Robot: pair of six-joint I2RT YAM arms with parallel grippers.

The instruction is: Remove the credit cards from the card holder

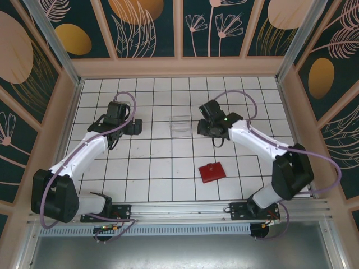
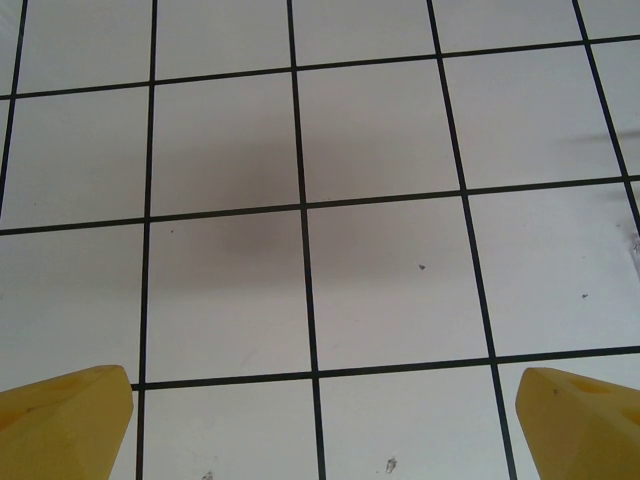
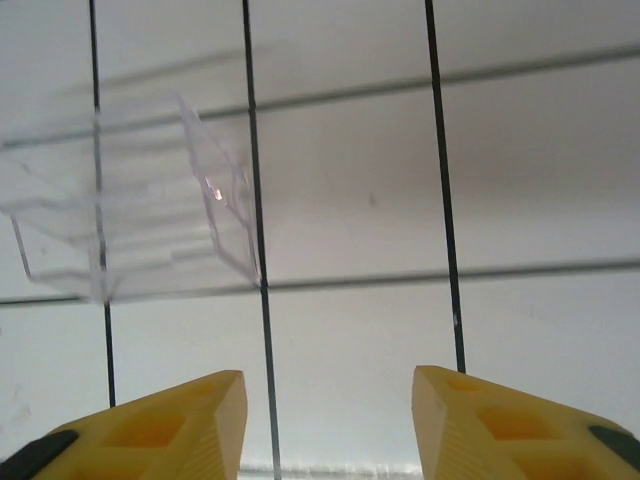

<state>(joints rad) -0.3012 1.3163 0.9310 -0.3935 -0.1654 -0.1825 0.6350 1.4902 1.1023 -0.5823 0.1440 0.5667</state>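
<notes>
Red card holder [image 1: 212, 171] is seen untouched near the bench's [image 1: 140, 179] near edge; left hand [image 2: 320, 405] and right hand [image 3: 330, 405] are released; reaching is required.

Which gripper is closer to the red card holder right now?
Right. The right gripper hangs just beyond the card holder, toward the back wall; the left gripper is equally far back but well off to its left.

A small clear plastic box [image 1: 180, 126] sits on the white gridded bench [image 1: 151, 168], just above frame centre. Dark floral panels [image 1: 148, 25] line the top.
</notes>
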